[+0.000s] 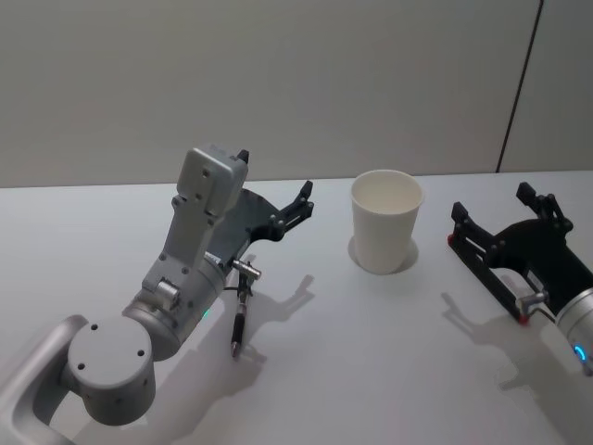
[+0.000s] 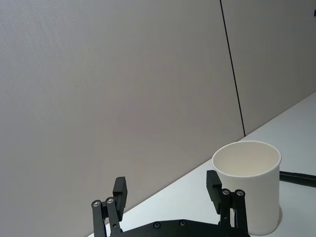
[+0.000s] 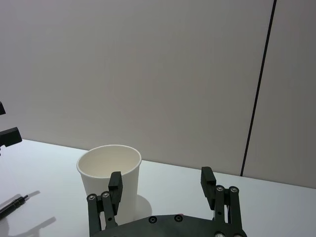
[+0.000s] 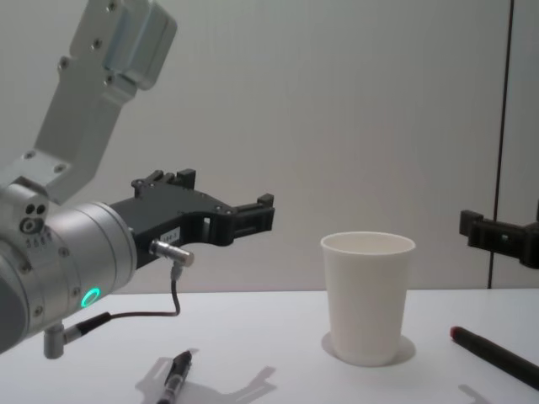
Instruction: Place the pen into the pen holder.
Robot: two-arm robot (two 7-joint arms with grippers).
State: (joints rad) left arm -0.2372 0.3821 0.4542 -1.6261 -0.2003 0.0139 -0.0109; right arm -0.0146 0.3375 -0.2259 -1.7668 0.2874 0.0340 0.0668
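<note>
A dark pen (image 1: 238, 326) lies flat on the white table, just under my left arm and to the left of the pen holder. The pen holder (image 1: 385, 222), a plain white paper cup, stands upright at mid-table and looks empty from above. My left gripper (image 1: 274, 178) hovers open above the table, left of the cup and higher than the pen, holding nothing. In the left wrist view its fingers (image 2: 120, 190) spread wide with the cup (image 2: 247, 187) beyond. My right gripper (image 1: 498, 206) is open and empty to the cup's right. The right wrist view shows the cup (image 3: 108, 173) and the pen (image 3: 12, 205).
The white table (image 1: 371, 352) runs back to a plain grey wall with a dark vertical seam (image 1: 519, 83) at the right. From the chest view the pen (image 4: 175, 379) lies near the front and the cup (image 4: 368, 299) stands at centre.
</note>
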